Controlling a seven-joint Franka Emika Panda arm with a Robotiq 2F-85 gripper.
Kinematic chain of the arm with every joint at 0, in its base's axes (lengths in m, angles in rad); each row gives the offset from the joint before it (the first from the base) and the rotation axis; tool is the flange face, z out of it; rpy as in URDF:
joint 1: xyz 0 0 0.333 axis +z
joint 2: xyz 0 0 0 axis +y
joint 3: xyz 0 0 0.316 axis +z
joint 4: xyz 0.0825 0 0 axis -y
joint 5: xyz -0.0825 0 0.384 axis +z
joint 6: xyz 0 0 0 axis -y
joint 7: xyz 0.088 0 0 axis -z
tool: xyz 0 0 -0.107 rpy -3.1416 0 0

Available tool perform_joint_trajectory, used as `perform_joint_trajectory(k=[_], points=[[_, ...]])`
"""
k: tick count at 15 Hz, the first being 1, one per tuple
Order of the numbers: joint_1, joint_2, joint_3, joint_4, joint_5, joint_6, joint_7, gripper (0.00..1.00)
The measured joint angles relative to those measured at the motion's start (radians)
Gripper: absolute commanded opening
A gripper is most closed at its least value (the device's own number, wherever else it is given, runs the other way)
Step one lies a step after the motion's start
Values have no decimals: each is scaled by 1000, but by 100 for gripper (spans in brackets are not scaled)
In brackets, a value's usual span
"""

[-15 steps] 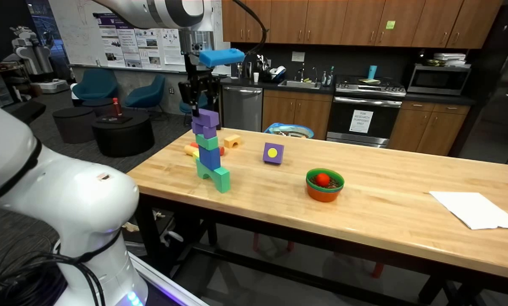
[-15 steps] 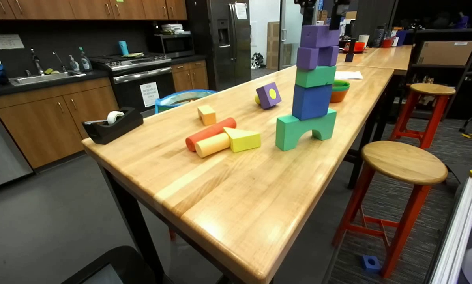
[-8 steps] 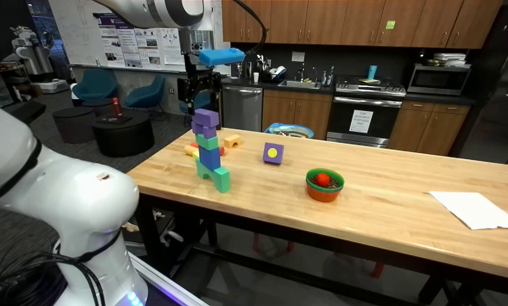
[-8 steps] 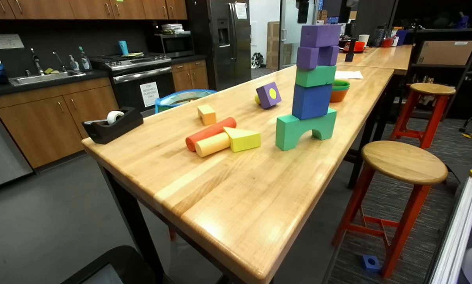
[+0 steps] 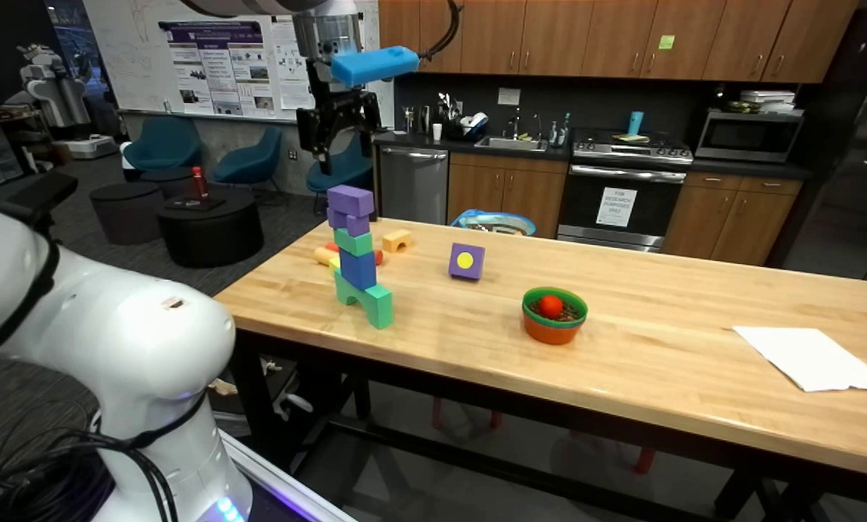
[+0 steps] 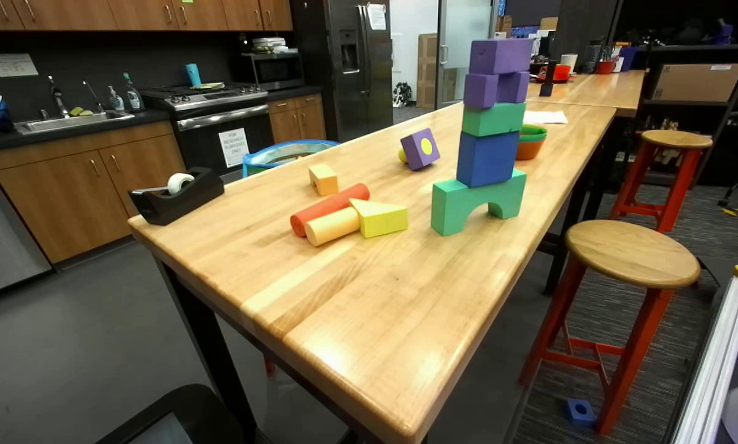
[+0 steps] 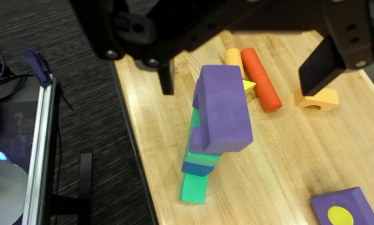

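My gripper (image 5: 346, 162) hangs just above a tower of blocks, its jaws wide apart and nothing held. In the wrist view its two dark fingers (image 7: 166, 79) flank the top purple block (image 7: 226, 106) without touching it. That block lies flat on two smaller purple pieces (image 6: 480, 91). Beneath them come a green block (image 6: 493, 119), a blue block (image 6: 486, 159) and a green arch (image 6: 446, 206) standing on the table. The tower is upright in both exterior views. The gripper is out of frame in an exterior view where the tower's top (image 6: 500, 57) shows.
Near the tower lie red cylinders (image 7: 259, 78), an orange cylinder (image 6: 332, 226), a yellow wedge (image 6: 381, 219) and a small orange arch (image 6: 324, 179). A purple block with a yellow dot (image 5: 466, 261), a bowl (image 5: 554, 333) and white paper (image 5: 810, 355) stand farther along. A tape dispenser (image 6: 178, 197) sits at a corner.
The jaws have spread away from the top purple block, and the gripper has risen and tilted slightly above it. The tower stays in place.
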Motion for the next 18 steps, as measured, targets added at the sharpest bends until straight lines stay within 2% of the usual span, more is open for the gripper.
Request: perform_joint_trajectory(k=[4,8,13,18], points=[[-51,-89,-27,-16,0,28,52,100],[-104,-129,-77,-48,0,137,150,100],[-173,-109,-125,-136,-5,410,286,100],[-229,4,-174,-206,-5,686,435,100]])
